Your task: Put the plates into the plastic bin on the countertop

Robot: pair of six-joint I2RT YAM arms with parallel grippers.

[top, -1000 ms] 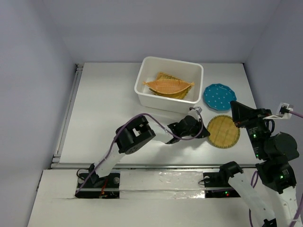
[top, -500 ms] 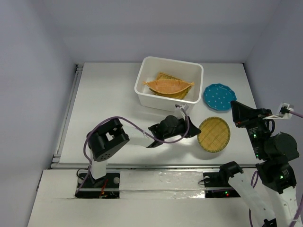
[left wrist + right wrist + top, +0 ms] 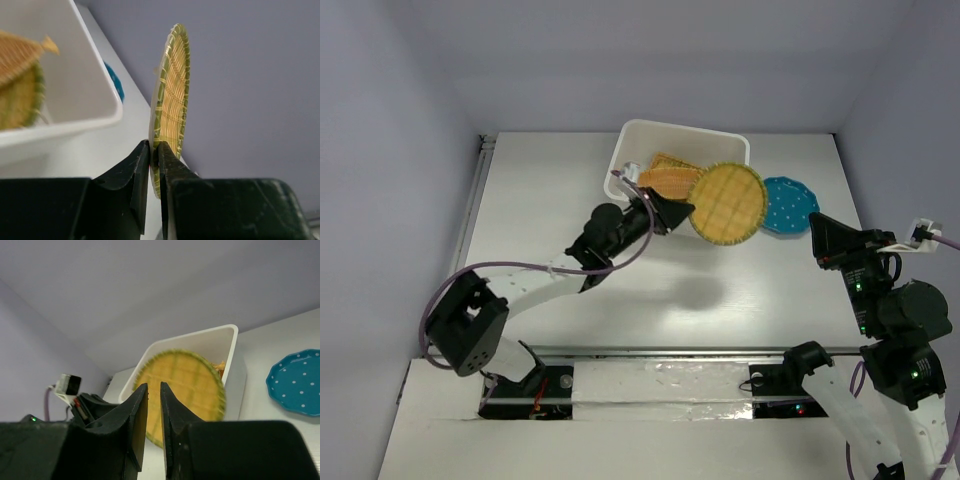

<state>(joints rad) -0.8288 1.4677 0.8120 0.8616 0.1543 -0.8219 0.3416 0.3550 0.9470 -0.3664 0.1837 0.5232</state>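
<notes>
Lifting from the desk, the left claw now pinches the round wicker plate by its edge beside the white plastic bin near the far edge; release remains. Right claw idles, nearly closed, empty.

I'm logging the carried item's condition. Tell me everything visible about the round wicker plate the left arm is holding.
The round wicker plate is tan-yellow weave with a greenish rim, shallow, looking intact. The left gripper pinches its edge, jaws shut on it. It is lifted off the countertop, tilted, at the plastic bin's near right corner, not yet inside.
</notes>
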